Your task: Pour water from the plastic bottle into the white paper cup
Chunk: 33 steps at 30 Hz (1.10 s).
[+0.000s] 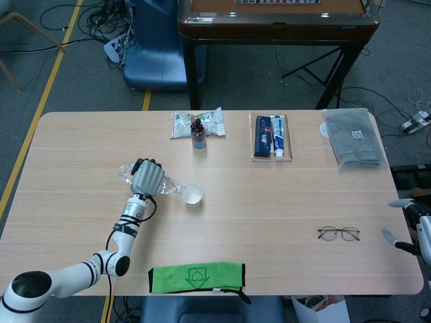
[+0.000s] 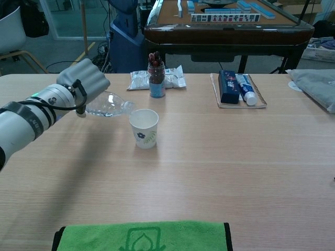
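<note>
My left hand [image 1: 147, 177] [image 2: 84, 82] grips a clear plastic bottle [image 2: 109, 106] [image 1: 166, 185], held nearly level above the table with its neck pointing right. The bottle's mouth sits just over the left rim of the white paper cup [image 2: 143, 128] [image 1: 192, 194], which stands upright and bears a small leaf print. I cannot make out any water stream. My right hand [image 1: 411, 225] shows only at the far right edge of the head view, off the table, with its fingers apart and nothing in them.
A jar of dark sticks [image 2: 156, 80] stands in front of a foil packet [image 2: 141, 80] behind the cup. A toothpaste set [image 2: 235, 88] lies on a spiral notebook, a grey folded cloth [image 1: 353, 138] at far right, glasses [image 1: 339, 233] near the right edge, and a green cloth [image 2: 141, 237] at the front edge.
</note>
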Available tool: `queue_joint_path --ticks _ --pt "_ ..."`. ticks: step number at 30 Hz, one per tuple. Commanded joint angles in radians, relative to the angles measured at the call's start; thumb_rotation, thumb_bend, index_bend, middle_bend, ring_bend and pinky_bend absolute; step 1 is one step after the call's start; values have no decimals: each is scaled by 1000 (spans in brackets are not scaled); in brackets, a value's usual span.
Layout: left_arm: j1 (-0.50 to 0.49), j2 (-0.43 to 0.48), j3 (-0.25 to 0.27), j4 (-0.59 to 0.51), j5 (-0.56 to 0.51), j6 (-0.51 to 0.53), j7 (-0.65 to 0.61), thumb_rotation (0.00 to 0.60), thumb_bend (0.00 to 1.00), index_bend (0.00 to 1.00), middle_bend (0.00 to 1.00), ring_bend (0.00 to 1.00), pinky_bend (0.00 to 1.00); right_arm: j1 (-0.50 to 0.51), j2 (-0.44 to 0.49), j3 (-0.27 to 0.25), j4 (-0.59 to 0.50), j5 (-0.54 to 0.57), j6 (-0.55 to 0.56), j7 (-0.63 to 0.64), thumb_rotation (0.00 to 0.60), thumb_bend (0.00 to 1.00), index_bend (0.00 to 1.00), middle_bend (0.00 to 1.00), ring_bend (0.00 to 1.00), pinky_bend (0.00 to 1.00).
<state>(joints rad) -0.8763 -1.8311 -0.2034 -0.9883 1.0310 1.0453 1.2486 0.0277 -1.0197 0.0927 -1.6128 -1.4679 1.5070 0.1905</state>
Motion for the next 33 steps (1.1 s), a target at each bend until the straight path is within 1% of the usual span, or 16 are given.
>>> queue_joint_path --ticks 1,8,27,33 --pt "-3 4 6 -1 3 1 3 600 171 605 600 589 750 1 -1 -1 1 0 -2 0 600 182 377 365 376 575" --pt "-15 20 27 -4 24 0 12 600 176 601 600 589 750 1 -2 0 2 1 -3 1 600 182 377 365 376 575" --pt "-38 20 44 4 -2 -11 73 600 176 597 600 589 750 0 2 -2 0 -2 1 7 600 181 377 365 376 575" --pt "-40 18 41 1 -12 -6 75 600 177 597 600 589 750 0 1 -2 2 -2 0 7 600 182 377 365 376 575"
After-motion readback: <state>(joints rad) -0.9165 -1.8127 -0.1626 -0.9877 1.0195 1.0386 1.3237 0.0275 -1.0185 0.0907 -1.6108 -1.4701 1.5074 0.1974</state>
